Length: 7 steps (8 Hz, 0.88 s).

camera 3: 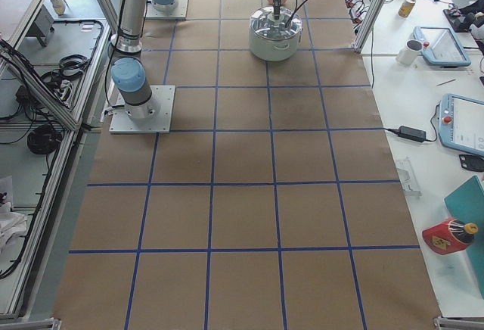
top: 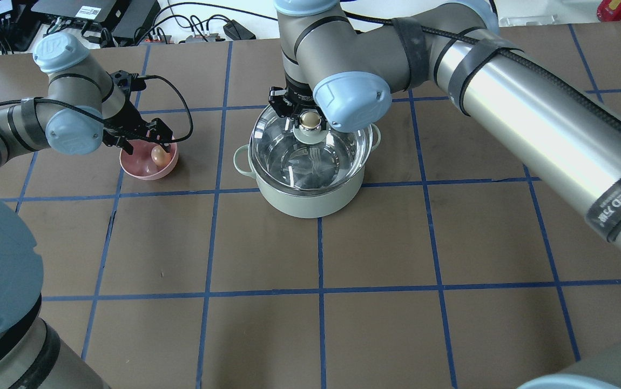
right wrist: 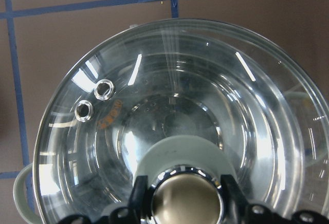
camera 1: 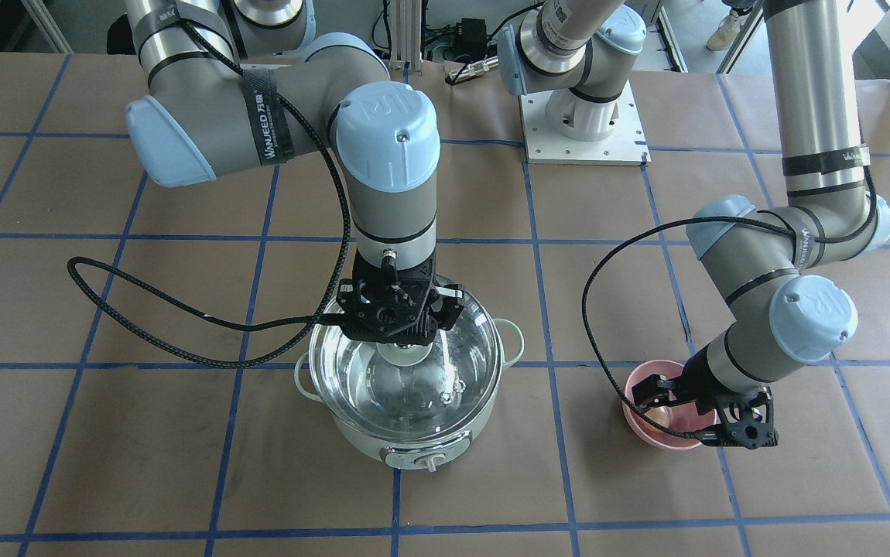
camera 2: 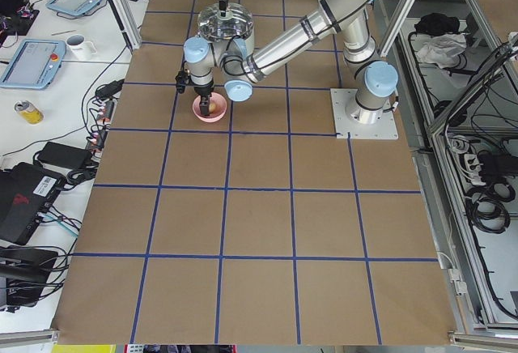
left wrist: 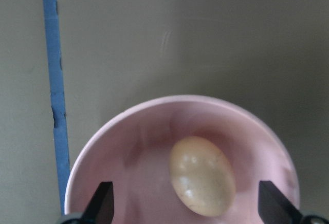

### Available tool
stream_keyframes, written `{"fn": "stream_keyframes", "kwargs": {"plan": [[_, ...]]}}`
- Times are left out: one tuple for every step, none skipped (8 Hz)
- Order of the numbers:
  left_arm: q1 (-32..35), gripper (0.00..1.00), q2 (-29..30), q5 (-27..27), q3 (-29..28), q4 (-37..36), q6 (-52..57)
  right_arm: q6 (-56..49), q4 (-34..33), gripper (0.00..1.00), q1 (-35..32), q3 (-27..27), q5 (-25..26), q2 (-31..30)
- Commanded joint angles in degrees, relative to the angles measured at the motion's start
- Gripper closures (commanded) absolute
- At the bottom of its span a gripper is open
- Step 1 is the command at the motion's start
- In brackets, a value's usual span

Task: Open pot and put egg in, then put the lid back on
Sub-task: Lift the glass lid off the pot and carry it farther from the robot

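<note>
In the front-facing view the right gripper (camera 1: 401, 346) stands straight down over the lid (camera 1: 414, 391), which lies on the pot (camera 1: 414, 452) near the middle of the table (camera 1: 182, 464). The left gripper (camera 1: 669, 410) reaches into the pink bowl (camera 1: 650, 437), well apart from the pot. From overhead, the egg (top: 158, 155) lies inside this bowl, at the side nearer to the pot, and the left fingers are above the bowl's rim. The beige knob (top: 309, 119) of the lid shows just beside the right wrist. In the two side views both arms are small and far away, and the fingers cannot be judged there. The left wrist camera shows its two fingertips (left wrist: 103, 203) spread wide, one at each side of the egg, both apart from it and holding nothing. The right wrist camera shows its fingers (right wrist: 139, 198) closed against both sides of the knob, with the two steam holes (right wrist: 95, 99) in the glass beyond.
</note>
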<state>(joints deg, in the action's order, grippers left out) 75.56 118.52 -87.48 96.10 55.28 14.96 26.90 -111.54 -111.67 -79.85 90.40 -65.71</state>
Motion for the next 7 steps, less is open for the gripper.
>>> {"fn": "stream_keyframes", "kwargs": {"plan": [[0.11,0.00,0.13,0.11,0.75,0.09,-2.48,-9.02,6.30,1.00,6.60,0.13,-3.19,-5.54],[0.11,0.01,0.13,0.11,1.28,0.00,-2.48,-13.58,10.77,1.00,10.73,0.05,-3.91,-9.49],[0.11,0.01,0.30,0.11,1.46,0.00,-2.48,-20.94,13.25,1.00,15.04,0.13,-4.18,-11.88],[0.11,0.04,0.39,0.11,1.46,0.00,-2.48,-25.80,14.23,1.00,19.08,0.05,-4.36,-12.60],[0.11,0.03,0.39,0.20,1.37,-0.09,-2.48,-27.24,15.11,1.00,22.08,0.04,-5.05,-12.95],[0.11,0.04,0.48,0.20,1.46,-0.09,-2.30,-29.95,14.86,1.00,23.76,-0.04,-5.06,-13.04],[0.11,0.07,1.52,0.20,1.28,-0.17,-2.21,-30.24,14.68,1.00,23.96,-0.22,-5.06,-13.04]]}}
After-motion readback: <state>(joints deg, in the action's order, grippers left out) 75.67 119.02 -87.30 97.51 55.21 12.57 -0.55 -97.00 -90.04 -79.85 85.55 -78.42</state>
